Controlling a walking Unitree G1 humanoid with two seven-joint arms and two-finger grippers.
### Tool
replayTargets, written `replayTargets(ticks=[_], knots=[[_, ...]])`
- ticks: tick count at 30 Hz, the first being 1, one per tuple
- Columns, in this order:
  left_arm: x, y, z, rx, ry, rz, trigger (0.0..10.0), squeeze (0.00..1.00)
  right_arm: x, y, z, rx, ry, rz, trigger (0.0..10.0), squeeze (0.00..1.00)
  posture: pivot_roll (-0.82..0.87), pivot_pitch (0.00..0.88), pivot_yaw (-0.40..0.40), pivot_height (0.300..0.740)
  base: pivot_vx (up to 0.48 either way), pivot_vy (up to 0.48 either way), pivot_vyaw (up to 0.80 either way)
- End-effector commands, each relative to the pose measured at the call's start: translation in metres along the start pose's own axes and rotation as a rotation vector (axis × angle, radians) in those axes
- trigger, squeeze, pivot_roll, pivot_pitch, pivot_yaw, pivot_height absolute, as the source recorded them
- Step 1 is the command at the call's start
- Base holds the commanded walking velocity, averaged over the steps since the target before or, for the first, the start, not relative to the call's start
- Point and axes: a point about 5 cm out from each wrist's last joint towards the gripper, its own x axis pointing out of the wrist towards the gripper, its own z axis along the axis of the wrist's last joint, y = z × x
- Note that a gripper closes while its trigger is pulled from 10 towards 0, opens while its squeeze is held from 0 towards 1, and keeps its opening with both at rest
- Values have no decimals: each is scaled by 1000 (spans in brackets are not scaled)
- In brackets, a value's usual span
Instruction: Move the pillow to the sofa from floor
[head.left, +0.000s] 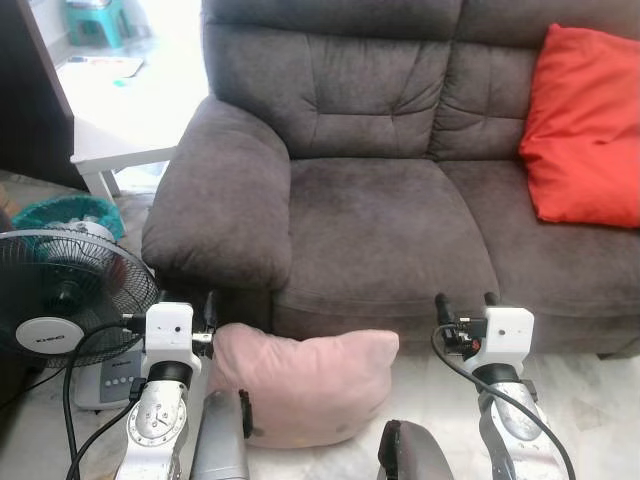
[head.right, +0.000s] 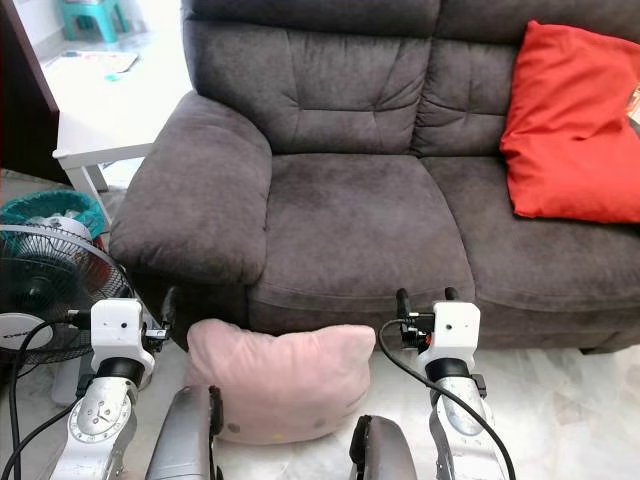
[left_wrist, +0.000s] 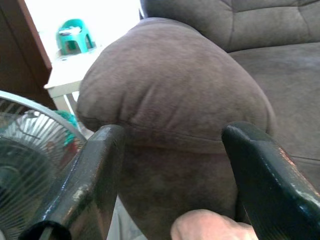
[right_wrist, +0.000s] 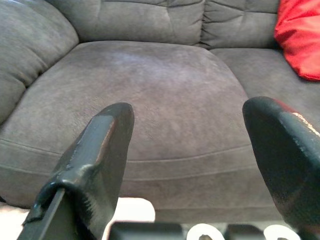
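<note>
Pink pillow (head.left: 305, 385) down on the floor, leaning against the sofa (head.left: 380, 230) front. Left hand (head.left: 190, 310) spread wide, empty, at its left corner by the fan (head.left: 60, 290); right hand (head.left: 465, 305) equally wide, empty, just past its right edge. Risk: soft fabric slipping from a shallow pinch, or that fan getting knocked

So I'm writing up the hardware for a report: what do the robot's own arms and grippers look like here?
Both arms are silver metal with round joints, each topped by a white boxy wrist block. Black cables loop from each wrist. The left gripper and right gripper each have two long, glossy black fingers, slightly scuffed, with a red mark on one right finger.
</note>
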Motion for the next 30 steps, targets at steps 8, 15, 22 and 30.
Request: replayTargets(ticks=[8,15,22,30], knots=[[0,-4,-3,-25,32,-16,10000,0,0,0,-1,-24,9,13,10000,0,97,59,-86,538,0,0,0],[-1,-7,-5,-37,48,-32,10000,0,-1,0,-1,-19,6,13,10000,0,98,61,-87,538,0,0,656],[-1,-8,-7,-41,59,-54,10000,0,-1,0,-2,-4,13,15,10000,0,98,61,-87,538,0,0,203],[-1,-11,-8,-41,67,-78,10000,0,-1,1,-3,-6,19,22,10000,0,98,64,-87,538,0,0,0]])
